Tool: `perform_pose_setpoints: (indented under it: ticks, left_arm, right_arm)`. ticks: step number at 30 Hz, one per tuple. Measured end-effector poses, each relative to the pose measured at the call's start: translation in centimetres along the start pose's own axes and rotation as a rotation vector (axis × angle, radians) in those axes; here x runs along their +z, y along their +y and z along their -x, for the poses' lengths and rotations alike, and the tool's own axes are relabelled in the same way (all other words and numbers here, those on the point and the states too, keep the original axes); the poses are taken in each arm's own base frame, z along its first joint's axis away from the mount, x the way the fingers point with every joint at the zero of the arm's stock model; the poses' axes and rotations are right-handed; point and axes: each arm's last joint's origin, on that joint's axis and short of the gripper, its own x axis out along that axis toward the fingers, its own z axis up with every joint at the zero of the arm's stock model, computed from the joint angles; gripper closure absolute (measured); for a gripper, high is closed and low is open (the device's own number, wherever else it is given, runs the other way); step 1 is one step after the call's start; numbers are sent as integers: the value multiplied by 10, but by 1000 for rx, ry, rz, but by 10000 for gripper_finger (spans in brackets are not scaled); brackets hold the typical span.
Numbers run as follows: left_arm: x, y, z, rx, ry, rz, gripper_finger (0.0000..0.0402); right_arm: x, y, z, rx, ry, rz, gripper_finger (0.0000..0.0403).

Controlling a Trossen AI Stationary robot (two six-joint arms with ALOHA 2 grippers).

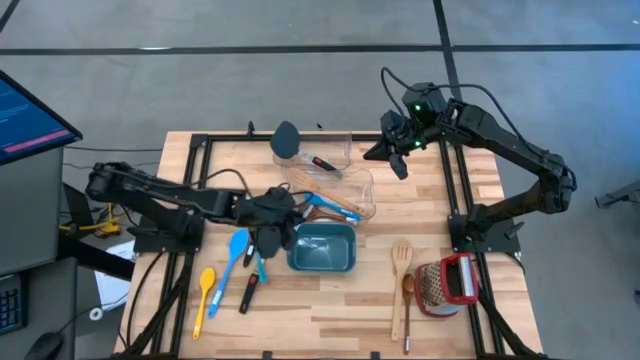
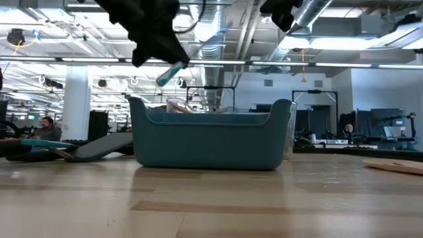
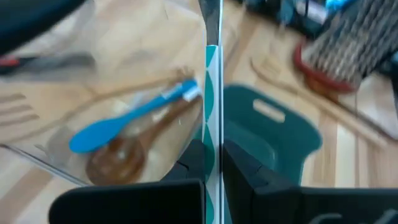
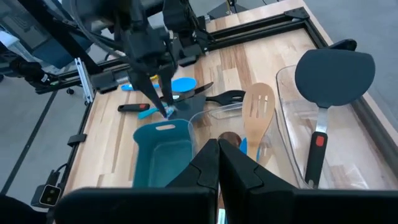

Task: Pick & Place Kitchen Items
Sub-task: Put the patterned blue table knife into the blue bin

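Note:
My left gripper [image 1: 266, 240] hangs just left of the teal bin [image 1: 322, 248], shut on a slim teal-and-white utensil [image 2: 170, 73]. My right gripper [image 1: 400, 165] is shut and empty. It is raised at the far right, to the right of a clear container [image 4: 298, 124] that holds a black spatula [image 4: 333, 74]. A second clear container [image 1: 340, 195] holds a pale slotted spatula [image 4: 258, 115], a blue spoon [image 3: 124, 121] and a brown wooden spoon [image 3: 118, 158]. A blue spatula [image 1: 236, 252], a yellow spoon [image 1: 203, 292] and a black-handled utensil [image 1: 249, 293] lie flat on the table at the near left. My left gripper pinches the teal-and-white utensil between its two fingers, which slant downward. In the wrist view the utensil shows edge-on [image 3: 211, 124] and runs along the fingers. It is lifted clear of the table. Its lower end [image 4: 168, 112] slants down above the bin's left rim.
A pale slotted spatula [image 1: 400, 265] and a brown wooden spoon [image 1: 407, 300] lie to the right of the bin. A red-framed grater [image 1: 445, 285] sits at the near right. Black frame rails [image 1: 455, 180] run along both sides of the table.

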Motion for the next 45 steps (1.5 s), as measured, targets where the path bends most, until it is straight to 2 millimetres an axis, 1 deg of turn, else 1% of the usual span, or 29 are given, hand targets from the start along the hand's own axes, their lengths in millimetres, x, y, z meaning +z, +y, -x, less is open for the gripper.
perform_pose_setpoints:
  ticks: [3, 6, 11, 18, 22, 28, 37, 45]
  left_arm:
    - [-6, 0, -9, -22, 88, -15, 394]
    - [-13, -4, -16, -46, 133, -27, 394]
    - [-21, -9, -23, -52, 167, -86, 394]
    - [-26, -10, -29, -71, 203, -78, 394]
    - [-31, -11, -39, -73, 218, -79, 394]
    - [-38, -16, -57, -148, 250, -68, 394]
    - [-57, -17, -76, -211, 378, -36, 394]
    - [-60, -16, -82, -205, 390, -36, 394]
  right_arm:
    - [-1, -2, 1, -8, 4, -9, 403]
    - [-2, -4, 2, -16, 12, -19, 403]
    - [-2, -6, 3, -23, 10, -24, 403]
    - [-2, -9, 5, -33, 7, -31, 403]
    - [-2, -9, 4, -32, 9, -31, 403]
    - [-2, -9, 4, -32, 10, -32, 403]
    - [-3, -9, 4, -31, 12, -6, 403]
    - [-3, -9, 4, -31, 12, -5, 403]
